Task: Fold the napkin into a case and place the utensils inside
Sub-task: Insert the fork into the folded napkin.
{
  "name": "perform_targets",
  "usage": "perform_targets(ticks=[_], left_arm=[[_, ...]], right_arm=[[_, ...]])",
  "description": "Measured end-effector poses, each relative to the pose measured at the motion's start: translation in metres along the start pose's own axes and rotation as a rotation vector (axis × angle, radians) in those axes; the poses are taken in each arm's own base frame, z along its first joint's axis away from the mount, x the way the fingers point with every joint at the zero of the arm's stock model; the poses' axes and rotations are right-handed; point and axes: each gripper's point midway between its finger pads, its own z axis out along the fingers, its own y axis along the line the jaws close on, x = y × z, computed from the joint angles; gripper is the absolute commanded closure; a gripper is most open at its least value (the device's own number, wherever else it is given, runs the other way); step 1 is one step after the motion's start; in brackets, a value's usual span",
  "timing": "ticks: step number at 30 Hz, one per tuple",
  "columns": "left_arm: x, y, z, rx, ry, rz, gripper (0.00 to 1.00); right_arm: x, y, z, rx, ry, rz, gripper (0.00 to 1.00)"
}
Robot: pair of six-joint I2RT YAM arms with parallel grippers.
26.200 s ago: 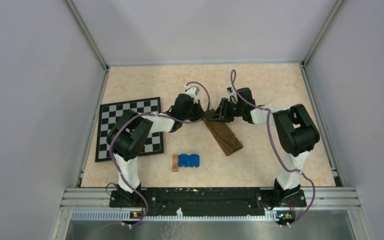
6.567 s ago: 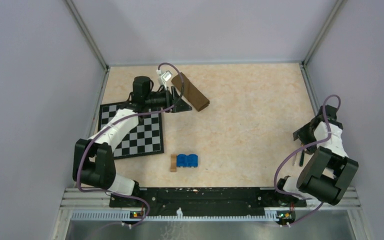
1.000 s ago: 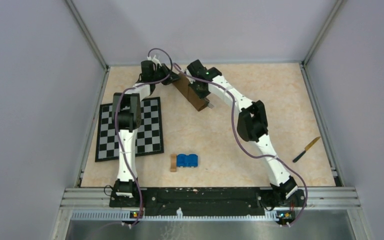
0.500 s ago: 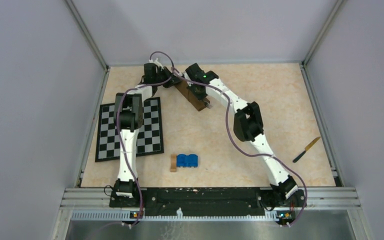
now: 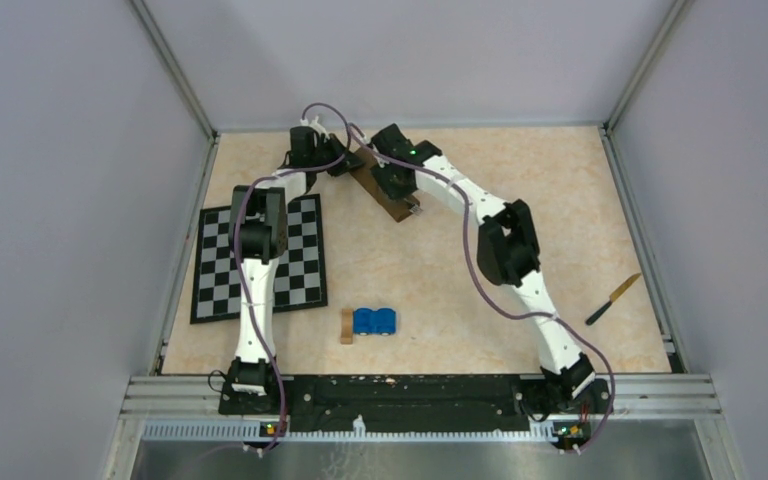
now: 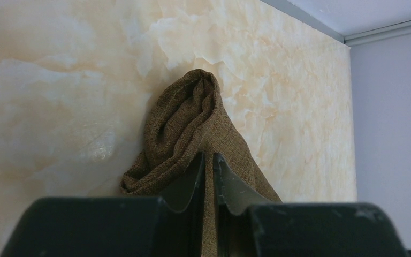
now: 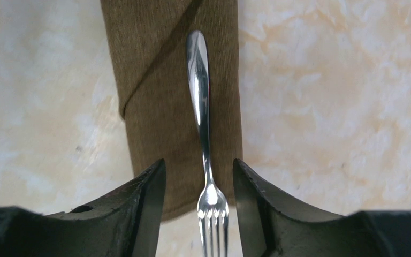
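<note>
Right wrist view has the right gripper point(image 7: 198, 166) released, jaws wide on either side of the fork point(image 7: 199, 96). The fork lies atop the case point(image 7: 155, 80) with its tines past the end. The left gripper point(image 6: 207, 158) pinches the case's other end, far back on the table point(image 5: 520, 170). Risks: a rising jaw could snag the tines and drag the fork off, and a tug from the left could roll it loose.

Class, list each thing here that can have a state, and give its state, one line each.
case: folded, one end pinched.
fork: lying on top of the case, not gripped.
knife: lying alone, untouched.
left gripper: shut on the case.
right gripper: open, astride the fork.
</note>
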Motion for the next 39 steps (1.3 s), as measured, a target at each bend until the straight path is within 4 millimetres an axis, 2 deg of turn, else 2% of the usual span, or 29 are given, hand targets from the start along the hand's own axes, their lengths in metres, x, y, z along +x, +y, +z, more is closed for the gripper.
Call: perform_targets(ticks=[2,5,8,11,14,15,18,21,24,28,35,39], left_arm=[[0.0,0.0,0.0,-0.001,0.0,0.004,0.85],[0.0,0.001,0.0,-0.001,0.0,0.009,0.84],[0.0,0.0,0.0,-0.001,0.001,0.011,0.84],[0.001,0.001,0.0,-0.002,0.004,0.01,0.84],[0.0,0.0,0.0,-0.002,0.004,0.011,0.84],[0.0,0.0,0.0,-0.002,0.005,0.012,0.84],[0.0,0.0,0.0,-0.002,0.005,0.012,0.84],[0.0,0.0,0.0,-0.001,0.005,0.011,0.82],[0.0,-0.001,0.0,0.002,0.006,0.009,0.78],[0.0,-0.002,0.0,0.009,0.008,0.006,0.76],[0.0,-0.003,-0.001,0.011,0.009,0.003,0.76],[0.0,-0.003,-0.001,0.01,0.008,0.003,0.77]], right_arm=[[0.011,0.0,-0.024,0.0,0.017,0.067,0.44],[0.029,-0.006,-0.073,-0.008,0.006,0.217,0.42],[0.041,-0.013,-0.119,-0.094,-0.077,0.46,0.41],[0.056,-0.04,-0.134,-0.226,-0.172,0.758,0.41],[0.077,-0.071,-0.111,-0.294,-0.174,0.995,0.41],[0.084,-0.073,-0.1,-0.311,-0.156,1.044,0.41],[0.09,-0.056,-0.072,-0.408,-0.108,1.14,0.44],[0.086,-0.036,-0.059,-0.493,-0.086,1.184,0.49],[0.076,-0.026,-0.052,-0.561,-0.1,1.215,0.56],[0.071,-0.022,-0.042,-0.6,-0.109,1.25,0.68],[0.08,-0.018,-0.025,-0.599,-0.079,1.285,0.77],[0.08,-0.018,-0.024,-0.6,-0.076,1.29,0.92]])
